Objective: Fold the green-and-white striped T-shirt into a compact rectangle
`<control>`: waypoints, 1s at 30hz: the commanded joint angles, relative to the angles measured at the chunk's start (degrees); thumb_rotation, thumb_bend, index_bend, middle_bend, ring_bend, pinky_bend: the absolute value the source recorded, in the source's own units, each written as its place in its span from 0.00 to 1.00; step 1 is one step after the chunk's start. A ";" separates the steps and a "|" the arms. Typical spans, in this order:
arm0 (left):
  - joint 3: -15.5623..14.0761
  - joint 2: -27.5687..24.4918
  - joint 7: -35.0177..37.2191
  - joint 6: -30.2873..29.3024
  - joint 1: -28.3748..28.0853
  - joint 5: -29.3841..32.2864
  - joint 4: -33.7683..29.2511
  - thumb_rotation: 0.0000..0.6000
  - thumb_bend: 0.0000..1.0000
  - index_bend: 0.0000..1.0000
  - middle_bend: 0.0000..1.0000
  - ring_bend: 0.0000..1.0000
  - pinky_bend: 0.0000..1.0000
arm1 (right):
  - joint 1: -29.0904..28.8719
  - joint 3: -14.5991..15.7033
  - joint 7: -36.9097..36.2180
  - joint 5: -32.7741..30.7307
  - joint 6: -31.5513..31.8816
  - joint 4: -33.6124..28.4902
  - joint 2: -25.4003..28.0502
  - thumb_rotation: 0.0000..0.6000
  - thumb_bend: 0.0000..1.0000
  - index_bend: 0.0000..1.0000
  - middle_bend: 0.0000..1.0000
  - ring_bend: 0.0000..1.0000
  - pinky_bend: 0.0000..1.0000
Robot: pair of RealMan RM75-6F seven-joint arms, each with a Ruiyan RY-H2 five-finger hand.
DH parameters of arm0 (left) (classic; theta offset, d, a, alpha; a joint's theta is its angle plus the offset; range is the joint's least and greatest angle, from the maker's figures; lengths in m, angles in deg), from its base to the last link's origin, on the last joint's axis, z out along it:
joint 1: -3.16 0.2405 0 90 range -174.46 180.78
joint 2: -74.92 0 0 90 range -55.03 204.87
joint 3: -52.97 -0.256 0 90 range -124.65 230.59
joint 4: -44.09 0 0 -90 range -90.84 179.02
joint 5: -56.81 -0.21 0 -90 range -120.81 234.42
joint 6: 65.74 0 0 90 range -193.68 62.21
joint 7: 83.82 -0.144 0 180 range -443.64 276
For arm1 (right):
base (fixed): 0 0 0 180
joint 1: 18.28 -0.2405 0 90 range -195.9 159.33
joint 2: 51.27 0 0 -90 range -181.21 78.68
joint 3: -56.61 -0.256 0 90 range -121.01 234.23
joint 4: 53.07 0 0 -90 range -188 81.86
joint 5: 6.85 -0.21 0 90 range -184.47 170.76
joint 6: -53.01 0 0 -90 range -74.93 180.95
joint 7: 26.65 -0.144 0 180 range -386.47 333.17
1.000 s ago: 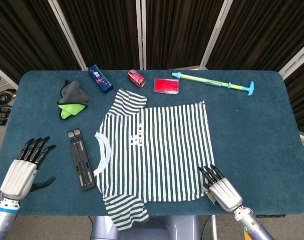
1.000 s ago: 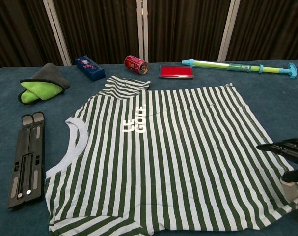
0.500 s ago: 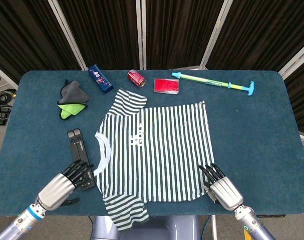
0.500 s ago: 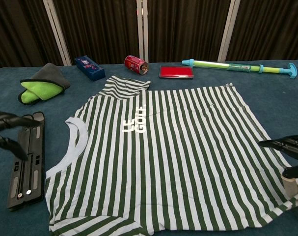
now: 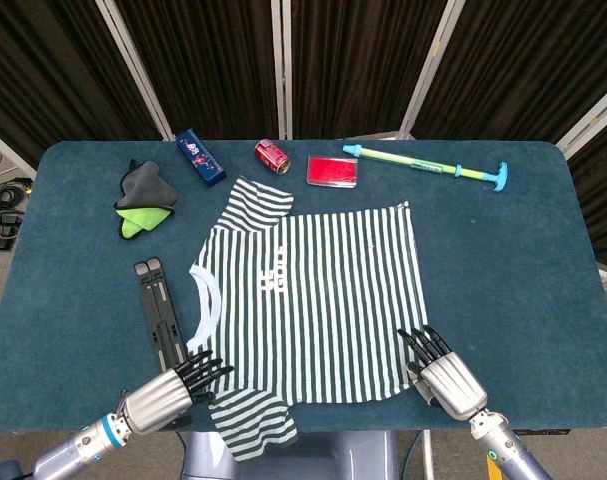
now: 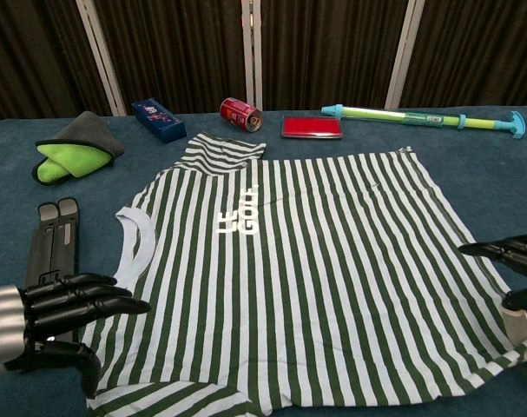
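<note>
Lying spread flat and face up on the blue tabletop (image 5: 503, 260), the green-and-white striped T-shirt (image 5: 313, 300) is seen with its white collar toward the left, white lettering on the chest, one sleeve pointing toward the far edge and the other hanging over the near edge. The cloth is smooth, with no fold made in it. The left hand (image 5: 173, 395) is placed at the near-left part of the shirt, its fingers extended and apart over the fabric by the near sleeve, with nothing gripped. The right hand (image 5: 445, 375) is placed at the near-right hem corner, fingers spread and reaching toward the cloth; whether the hem is touched cannot be told.
</note>
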State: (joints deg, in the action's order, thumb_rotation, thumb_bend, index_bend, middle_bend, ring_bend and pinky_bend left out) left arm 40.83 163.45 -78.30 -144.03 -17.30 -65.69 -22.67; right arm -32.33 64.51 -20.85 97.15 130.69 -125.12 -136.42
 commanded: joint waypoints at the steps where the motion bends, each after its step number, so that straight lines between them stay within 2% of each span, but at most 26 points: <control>1: -0.50 2.52 1.24 -0.25 -0.95 -0.02 2.29 1.00 0.27 0.43 0.00 0.00 0.00 | -0.03 0.05 -0.08 -0.08 -0.04 -0.01 0.01 1.00 0.45 0.71 0.00 0.00 0.00; 6: -1.16 4.93 1.59 -0.13 -1.75 -0.02 3.82 1.00 0.34 0.43 0.00 0.00 0.00 | -0.12 0.17 -0.07 -0.09 -0.06 -0.03 0.07 1.00 0.45 0.71 0.00 0.00 0.00; 30: -4.22 8.09 2.93 -1.18 -2.58 2.77 9.68 1.00 0.34 0.43 0.00 0.00 0.00 | -0.29 0.12 0.78 -0.58 0.10 -0.15 0.15 1.00 0.45 0.71 0.00 0.00 0.00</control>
State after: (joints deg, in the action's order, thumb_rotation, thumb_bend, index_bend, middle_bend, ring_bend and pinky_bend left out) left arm 36.67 171.39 -75.47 -145.28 -19.82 -63.03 -13.11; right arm -32.63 64.63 -20.07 96.57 130.78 -125.27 -136.28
